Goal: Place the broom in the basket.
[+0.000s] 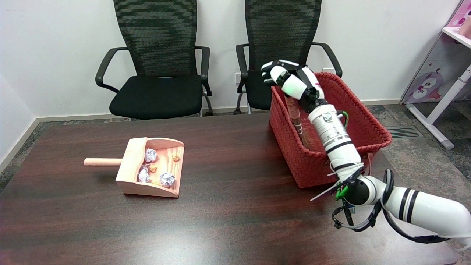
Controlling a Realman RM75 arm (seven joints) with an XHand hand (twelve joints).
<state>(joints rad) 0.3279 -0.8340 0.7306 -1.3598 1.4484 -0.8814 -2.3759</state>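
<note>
Dark wood-grain surface (235, 221) and a white-walled office corner frame the scene, and the action sits at the right. Over the far left corner of the red woven basket (368, 121) hangs the right hand (290, 79), wrist bent, fingers curled downward around the top of the broom (295, 117). It appears to be gripping the handle, though the contact itself is partly hidden by the palm. The broom stands steeply inside the basket, its pinkish handle leaning against the left wall and its brown bristle end low near the basket floor.

The step in hand looks like the release. To do it well, the hand should lower a little so the bristles bear on the basket floor, then let the handle settle against the wall before the fingers spread. Letting go while the broom is upright and unsupported risks it tipping over the rim onto the surface. The withdrawal should go straight up, clear of the rim, so the forearm does not drag the basket.

Further left on the surface lies a wooden dustpan (151, 167) holding crumpled paper balls (167, 179), well apart from the basket. Behind the surface stand two black mesh office chairs (158, 73), and a white shelf unit (452, 55) with pink panels fills the right edge above grey carpet.
</note>
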